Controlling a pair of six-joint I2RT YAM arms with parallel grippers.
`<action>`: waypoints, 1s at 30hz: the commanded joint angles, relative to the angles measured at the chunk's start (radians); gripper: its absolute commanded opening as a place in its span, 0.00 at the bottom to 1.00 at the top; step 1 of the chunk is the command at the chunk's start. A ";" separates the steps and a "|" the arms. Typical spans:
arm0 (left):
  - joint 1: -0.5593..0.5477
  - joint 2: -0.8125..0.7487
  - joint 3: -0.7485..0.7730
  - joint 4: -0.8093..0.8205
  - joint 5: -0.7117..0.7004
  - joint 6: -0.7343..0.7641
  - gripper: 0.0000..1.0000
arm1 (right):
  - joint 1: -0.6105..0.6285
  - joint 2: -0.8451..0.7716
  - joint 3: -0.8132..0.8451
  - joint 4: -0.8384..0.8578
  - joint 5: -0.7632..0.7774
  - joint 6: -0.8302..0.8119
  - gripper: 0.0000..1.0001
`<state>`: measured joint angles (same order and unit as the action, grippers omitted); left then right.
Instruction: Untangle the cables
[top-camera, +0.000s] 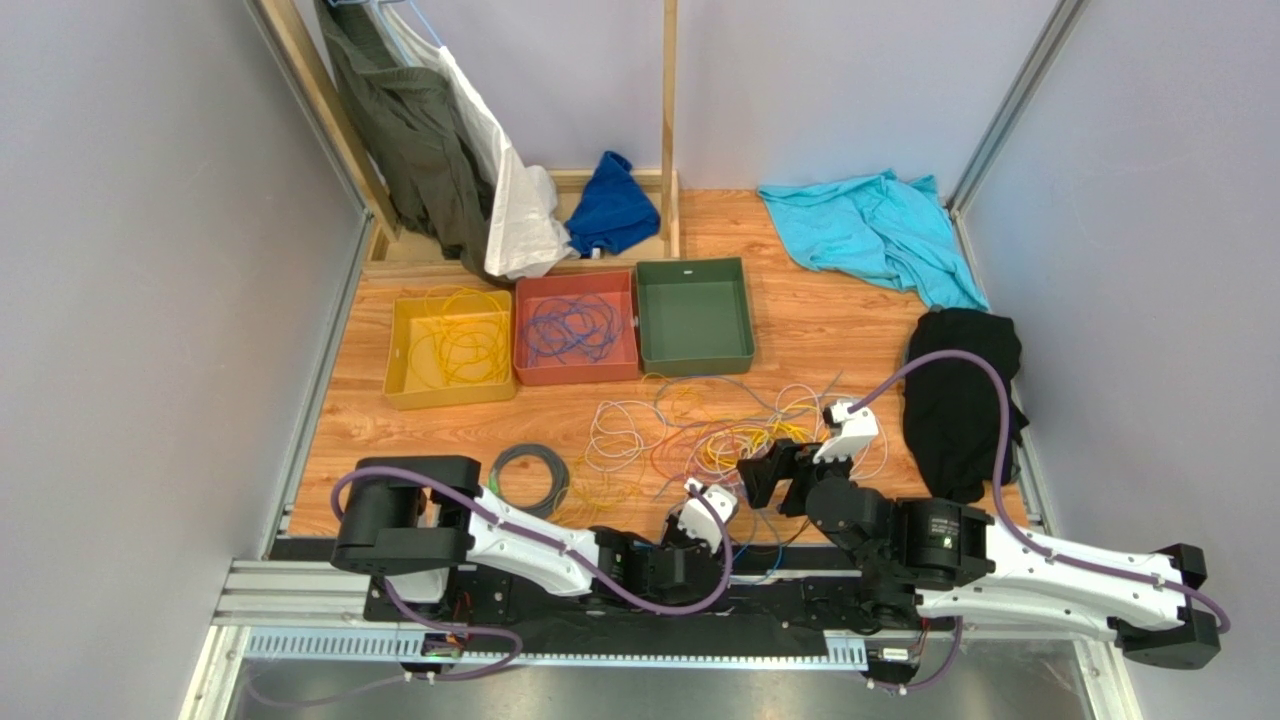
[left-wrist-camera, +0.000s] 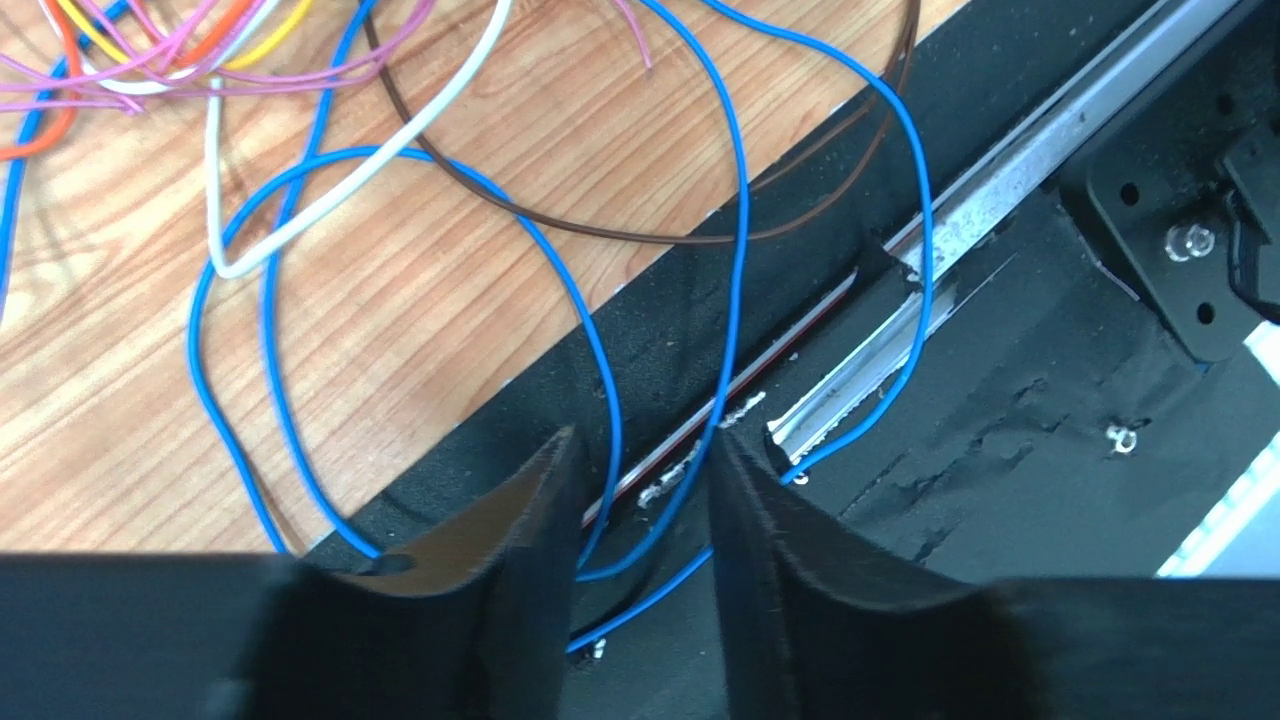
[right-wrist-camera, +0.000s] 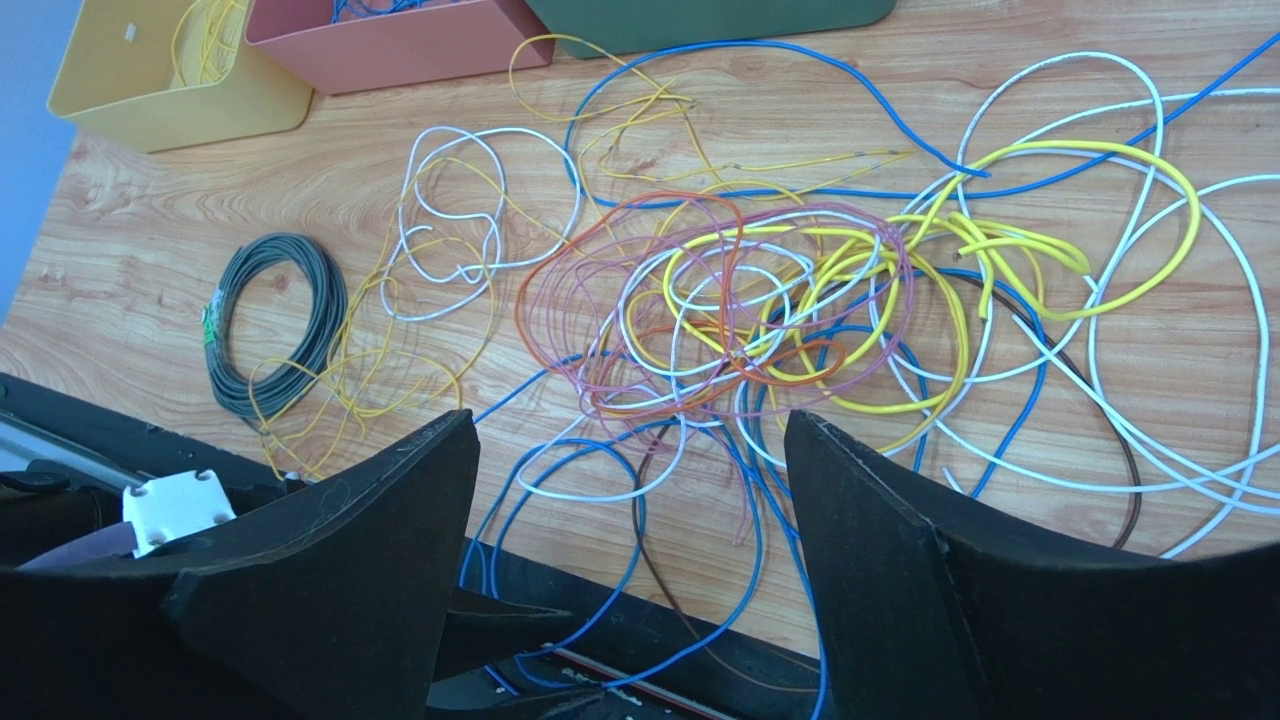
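Left hand (left-wrist-camera: 643, 450), low in the centre of its wrist view, stands half open, one finger on either side of a blue cable (left-wrist-camera: 742, 270) at the black front edge of the bench (left-wrist-camera: 451, 300), not pinching it. Right hand (right-wrist-camera: 631, 428), wide open and empty, hovers over the tangle of cables (right-wrist-camera: 781, 300) mid-frame. A dark coil (right-wrist-camera: 271, 323) lies apart at left, with trays (right-wrist-camera: 181, 113) at upper left.

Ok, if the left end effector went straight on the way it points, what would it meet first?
Likely the blue cable, whose loops run between the fingers of the left end effector. Just beyond lies the black mat; depth is hard to judge.
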<state>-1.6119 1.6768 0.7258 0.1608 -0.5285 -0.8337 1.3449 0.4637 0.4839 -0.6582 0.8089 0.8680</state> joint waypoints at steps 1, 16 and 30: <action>0.001 -0.002 0.006 0.016 -0.001 -0.022 0.31 | 0.003 -0.016 -0.005 -0.007 0.009 0.020 0.79; 0.007 -0.719 0.217 -0.507 -0.361 0.322 0.00 | 0.002 -0.072 -0.019 -0.009 0.015 0.000 0.79; 0.256 -0.749 0.701 -0.644 -0.340 0.669 0.00 | 0.002 -0.152 -0.050 -0.001 -0.004 -0.034 0.79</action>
<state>-1.4052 0.8719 1.3163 -0.4477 -0.8959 -0.3031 1.3449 0.3328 0.4381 -0.6769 0.8005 0.8558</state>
